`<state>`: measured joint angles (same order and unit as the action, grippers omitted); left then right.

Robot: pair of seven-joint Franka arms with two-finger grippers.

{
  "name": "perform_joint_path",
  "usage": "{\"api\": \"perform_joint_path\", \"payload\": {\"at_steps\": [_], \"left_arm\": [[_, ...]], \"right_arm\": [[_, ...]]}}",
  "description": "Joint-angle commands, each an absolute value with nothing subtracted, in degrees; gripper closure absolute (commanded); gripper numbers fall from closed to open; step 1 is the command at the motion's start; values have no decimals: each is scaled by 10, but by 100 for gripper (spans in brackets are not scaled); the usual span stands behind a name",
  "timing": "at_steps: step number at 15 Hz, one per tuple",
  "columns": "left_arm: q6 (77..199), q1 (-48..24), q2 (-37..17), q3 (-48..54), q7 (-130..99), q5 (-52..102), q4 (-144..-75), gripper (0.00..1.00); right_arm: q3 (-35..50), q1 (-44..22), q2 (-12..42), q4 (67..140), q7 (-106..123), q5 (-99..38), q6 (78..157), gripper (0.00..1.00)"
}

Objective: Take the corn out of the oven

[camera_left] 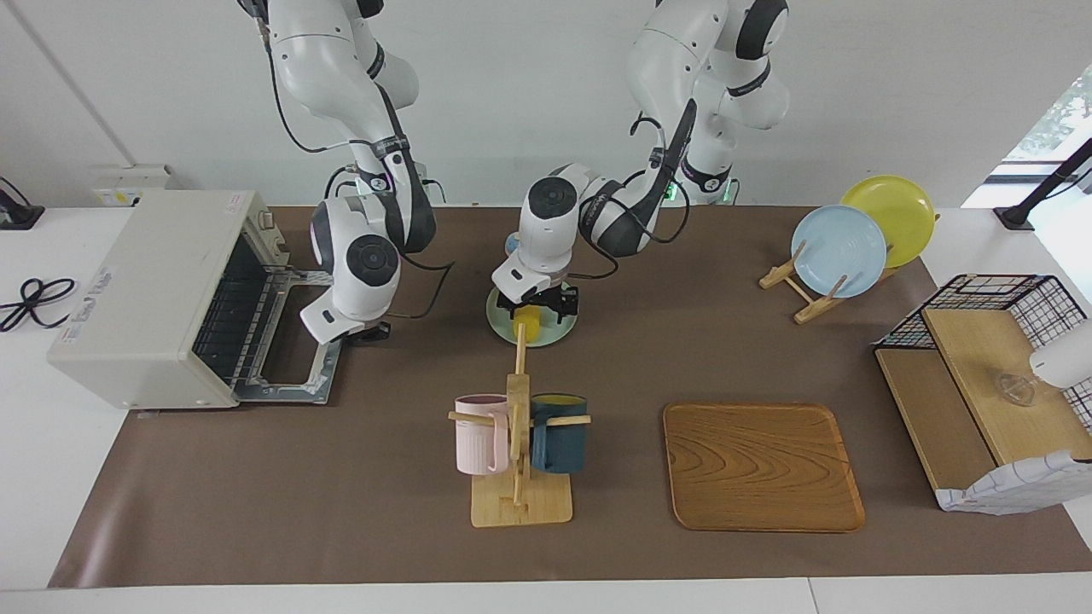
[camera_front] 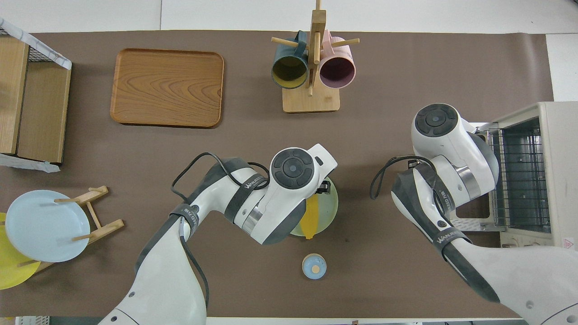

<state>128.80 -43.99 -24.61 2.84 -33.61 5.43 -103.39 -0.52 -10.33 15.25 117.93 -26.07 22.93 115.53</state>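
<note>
On the pale green plate [camera_left: 531,322] mid-surface lies the corn [camera_left: 527,324], already out of the open oven [camera_left: 162,294]. Above it the left claw [camera_left: 537,300] is spread; the right claw [camera_left: 368,333], pressed together, waits by the oven door.

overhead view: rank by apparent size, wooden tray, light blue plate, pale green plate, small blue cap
1. wooden tray
2. light blue plate, though it stands tilted on a rack
3. pale green plate, mostly covered by the left arm and the corn, so 2 versus 3 is unsure
4. small blue cap
</note>
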Motion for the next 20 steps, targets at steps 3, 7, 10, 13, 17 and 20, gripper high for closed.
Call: {"api": "perform_joint_path", "payload": {"at_steps": [3, 7, 10, 13, 17, 20], "left_arm": [[1303, -450, -236, 19, -352, 40, -1051, 53], [1292, -447, -236, 19, -368, 41, -1042, 100], [1230, -414, -216, 18, -365, 41, -1000, 100], [1120, -333, -214, 18, -350, 38, -899, 100], [1045, -213, -259, 18, -230, 36, -779, 100], [1055, -168, -272, 18, -164, 21, -769, 100]], "right_arm": [[2, -71, 135, 1205, -246, 243, 1181, 100], [2, -75, 128, 1200, -229, 244, 1171, 100], [1, -76, 112, 1188, -196, 244, 1142, 100], [1, -71, 89, 1173, -161, 245, 1103, 100], [2, -67, 50, 1165, -143, 245, 1054, 100], [1, -43, 37, 1164, -107, 237, 1036, 100]]}}
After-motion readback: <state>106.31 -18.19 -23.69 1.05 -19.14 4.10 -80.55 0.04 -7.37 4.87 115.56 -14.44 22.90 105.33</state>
